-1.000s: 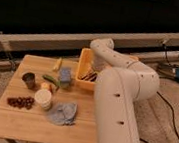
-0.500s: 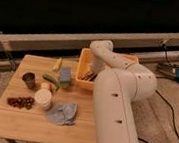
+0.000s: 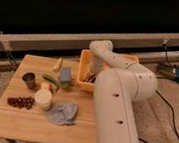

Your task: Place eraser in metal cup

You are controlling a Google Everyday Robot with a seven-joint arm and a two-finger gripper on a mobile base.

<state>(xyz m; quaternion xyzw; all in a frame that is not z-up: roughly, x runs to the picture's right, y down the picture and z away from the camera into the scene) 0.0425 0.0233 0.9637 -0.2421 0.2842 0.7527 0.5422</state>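
One camera view is all I have. In it my arm [image 3: 102, 50] bends down from the upper middle of the frame, so that my gripper [image 3: 90, 76] sits low inside the yellow bin [image 3: 82, 67] at the back of the tabletop [image 3: 19, 124]. Whether it is clenched or released I cannot tell, because it is sunk behind the bin's wall and my own wrist. I cannot pick out the eraser anywhere on the open wood, so I judge that it lies in the bin under my gripper, hidden from here. The metal cup [image 3: 29, 79] stands upright at the left of the frame, well apart from the bin. The blue-grey block [image 3: 65, 76] lies between the two, and the white cup [image 3: 43, 98] stands just below and to the right of the metal one. To do this step well I should make sure the grip is on the dark eraser alone and on nothing else in the bin. Then I should lift straight up until I am over the rim and carry left above the block. Last, I should line up over the metal cup's narrow mouth, not the wider white one, with the eraser end-down so it drops in without tipping the cup. Compared with a second ago, my arm keeps almost the same bend over the bin, and nothing on the tabletop has shifted.
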